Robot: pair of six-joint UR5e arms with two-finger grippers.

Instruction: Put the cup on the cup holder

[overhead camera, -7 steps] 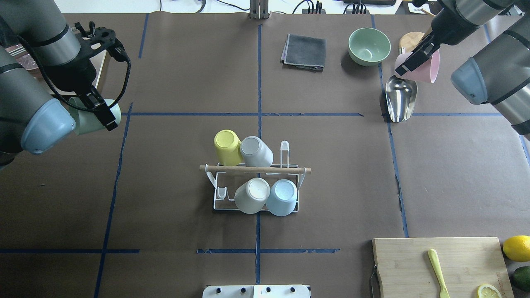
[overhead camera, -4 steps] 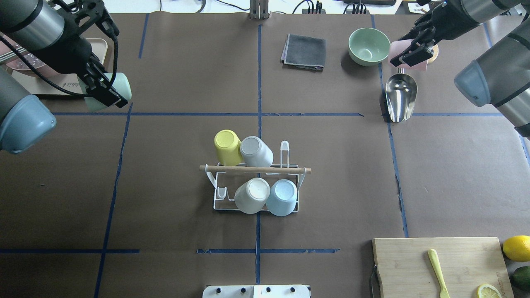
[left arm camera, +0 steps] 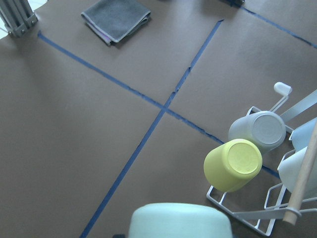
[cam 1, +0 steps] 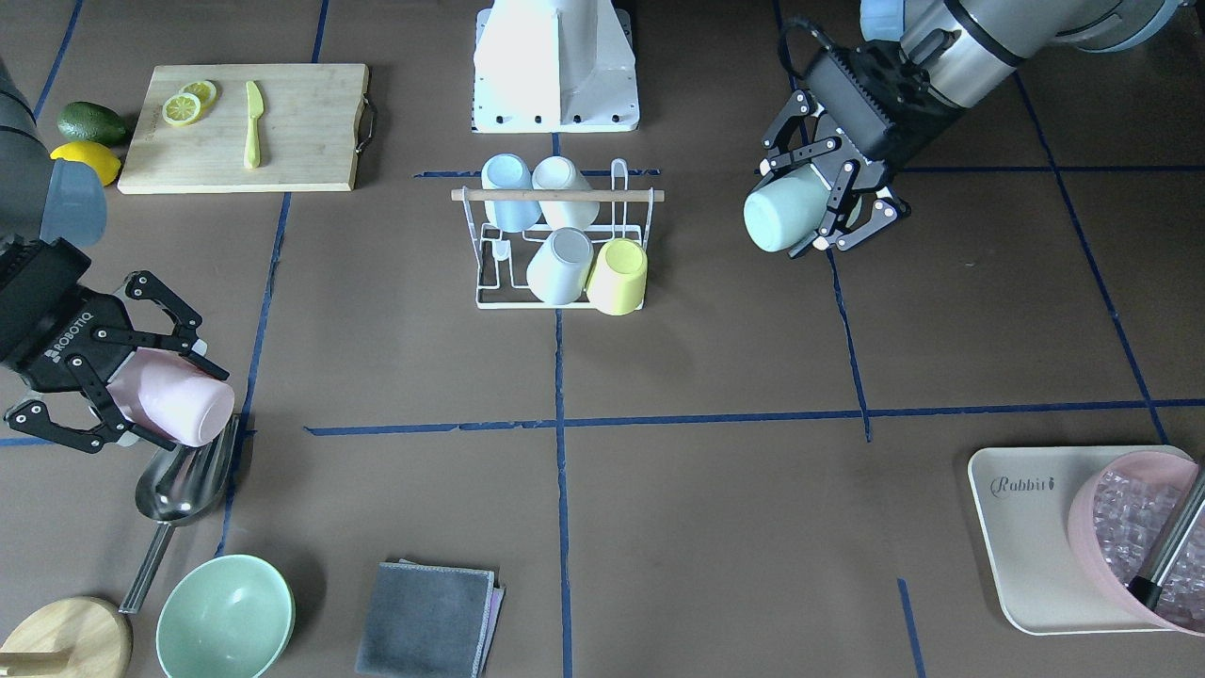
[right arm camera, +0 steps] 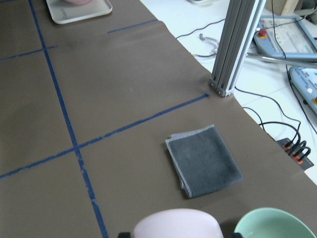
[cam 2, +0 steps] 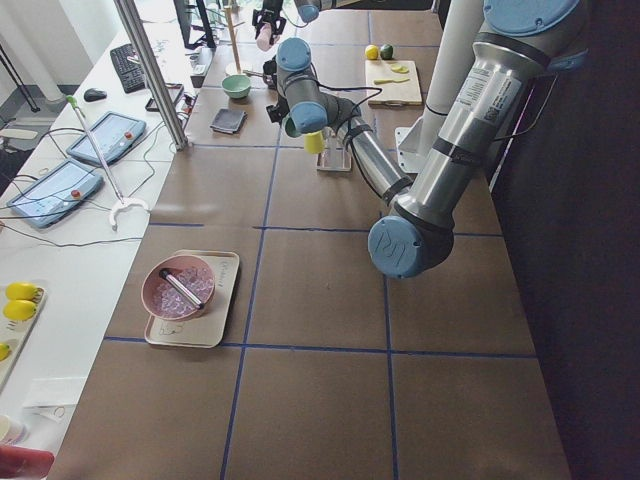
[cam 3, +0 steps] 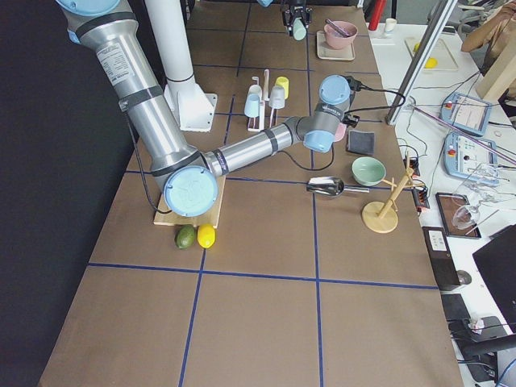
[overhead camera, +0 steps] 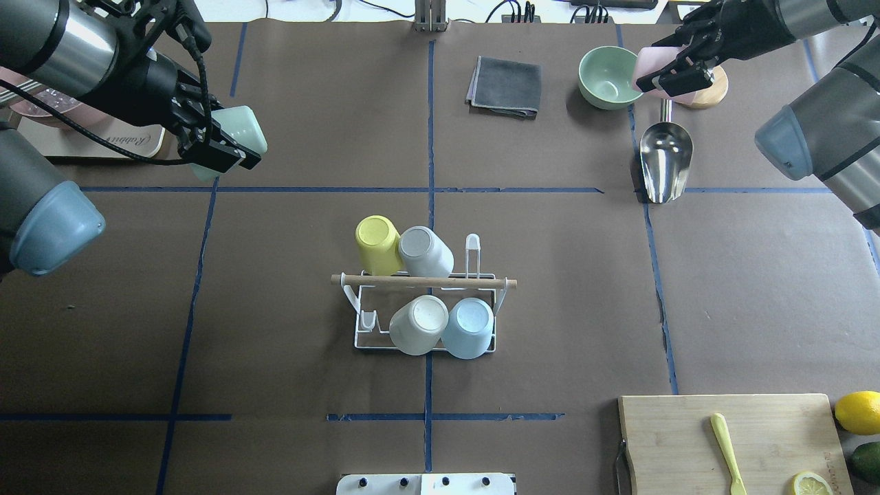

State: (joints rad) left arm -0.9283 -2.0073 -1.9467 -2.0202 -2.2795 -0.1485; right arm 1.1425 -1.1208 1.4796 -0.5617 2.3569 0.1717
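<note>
The left gripper (cam 1: 789,209) grasps a mint cup (cam 1: 767,224) in the air, far and left of the cup holder (overhead camera: 424,280), well apart from it. The right gripper (cam 1: 179,400) is clenched on a pink cup (cam 1: 196,407) at the far right, near the green bowl (overhead camera: 612,77)

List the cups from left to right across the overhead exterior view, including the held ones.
The mint cup in the left pincer → yellow cup → blue cup → pink cup in the right pincer. The grey cup and the white cup overlap sideways, so I leave them out.
</note>
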